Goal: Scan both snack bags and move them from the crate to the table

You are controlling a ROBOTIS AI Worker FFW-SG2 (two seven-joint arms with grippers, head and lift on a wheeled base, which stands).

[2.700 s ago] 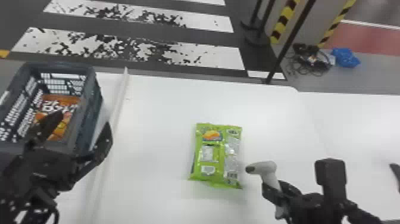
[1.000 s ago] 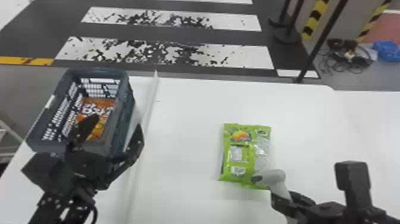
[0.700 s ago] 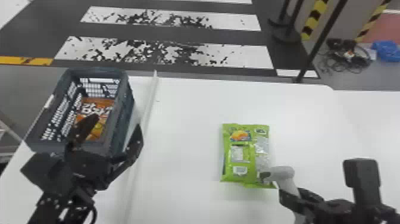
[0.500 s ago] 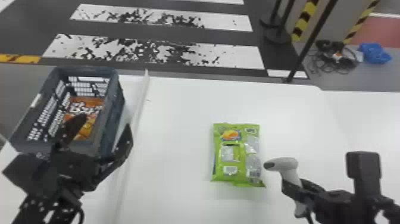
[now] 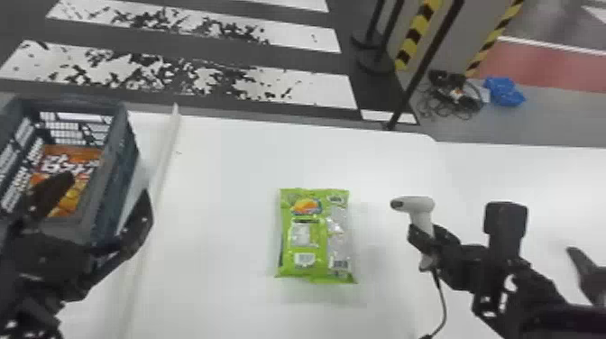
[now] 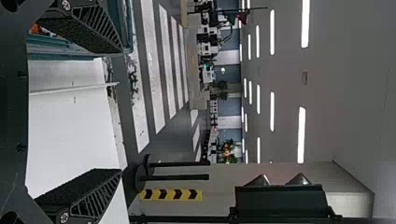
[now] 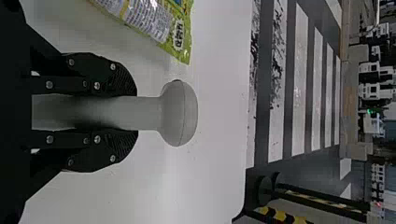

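Note:
My left gripper (image 5: 106,194) stands open at the crate (image 5: 121,180), its fingers apart around the near right side in the head view. Inside the crate lies an orange snack bag (image 5: 74,160). The green snack bag (image 5: 315,236) rests flat on the white table (image 5: 216,216). To its right, my right gripper (image 5: 430,243) is shut on the handle of a white scanner (image 5: 417,205), whose head points left toward the bag. In the left wrist view my left gripper (image 6: 100,112) has nothing between its fingers. In the right wrist view my right gripper (image 7: 126,113) clamps the scanner (image 7: 180,113) beside the green bag (image 7: 159,23).
A raised white strip (image 5: 158,180) runs along the table between crate and green bag. The scanner's cable (image 5: 444,302) hangs below the right gripper. A dark object (image 5: 586,275) sits at the right edge. Beyond the table stand posts (image 5: 417,72) on the floor.
The head view has shifted about, moving the whole scene. The right gripper with the scanner first came close to the green bag's lower right corner, then drew away to its right. The left gripper stayed by the crate.

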